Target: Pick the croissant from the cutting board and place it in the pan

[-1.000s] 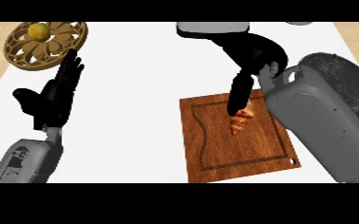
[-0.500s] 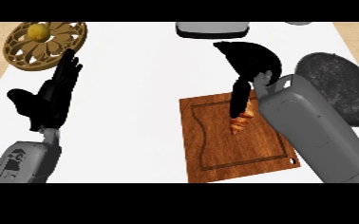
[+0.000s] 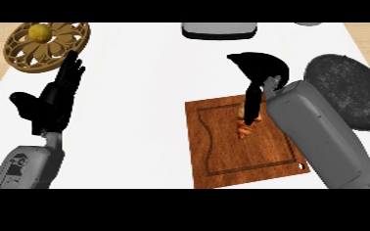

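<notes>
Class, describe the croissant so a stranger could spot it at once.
Find the brown wooden cutting board at the counter's lower right. On it lies the croissant, its upper end under the black right hand. It is the only small golden-orange thing there; the dark pan sits off the board.

There's the right hand, bent downward off its grey forearm; the left hand rests at the left, fingers straight up.
</notes>
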Motion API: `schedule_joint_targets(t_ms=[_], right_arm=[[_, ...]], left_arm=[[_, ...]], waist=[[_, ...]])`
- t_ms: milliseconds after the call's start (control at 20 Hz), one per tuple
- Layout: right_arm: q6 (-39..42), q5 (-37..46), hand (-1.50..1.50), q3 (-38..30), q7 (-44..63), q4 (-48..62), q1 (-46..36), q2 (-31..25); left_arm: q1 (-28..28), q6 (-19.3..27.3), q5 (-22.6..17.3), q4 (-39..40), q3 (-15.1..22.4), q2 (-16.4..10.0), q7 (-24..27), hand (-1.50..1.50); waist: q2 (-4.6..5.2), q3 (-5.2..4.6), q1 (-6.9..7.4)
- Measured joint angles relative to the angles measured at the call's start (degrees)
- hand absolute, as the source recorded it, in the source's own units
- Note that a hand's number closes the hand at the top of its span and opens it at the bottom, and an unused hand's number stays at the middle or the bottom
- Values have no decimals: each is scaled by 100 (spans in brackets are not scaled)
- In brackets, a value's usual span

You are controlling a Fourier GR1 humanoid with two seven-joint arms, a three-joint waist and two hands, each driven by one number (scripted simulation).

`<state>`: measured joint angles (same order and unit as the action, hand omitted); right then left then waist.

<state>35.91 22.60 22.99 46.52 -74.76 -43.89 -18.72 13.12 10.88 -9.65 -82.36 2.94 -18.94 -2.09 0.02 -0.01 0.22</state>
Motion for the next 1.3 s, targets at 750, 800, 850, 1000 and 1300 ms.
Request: schedule_joint_targets(t_ms=[750,800,850,1000,1300], right_arm=[[586,959,-150,145,-281,700,57,300],[593,1044,-150,185,-274,786,47,367],[629,1103,-150,239,-251,776,105,397],[730,1303,-150,254,-273,875,131,419],[826,1620,-150,141,-421,1150,228,572]], left_arm=[[40,-164,236,-76,-172,227,-142,0],[48,-207,227,-92,-196,214,-155,0],[19,-197,247,-58,-198,253,-110,0],[-89,-302,246,-12,-277,261,16,0],[-149,-359,304,-243,-376,279,-167,0]], waist=[[3,0,16],[3,-1,17],[1,0,11],[0,0,7],[-2,0,12]])
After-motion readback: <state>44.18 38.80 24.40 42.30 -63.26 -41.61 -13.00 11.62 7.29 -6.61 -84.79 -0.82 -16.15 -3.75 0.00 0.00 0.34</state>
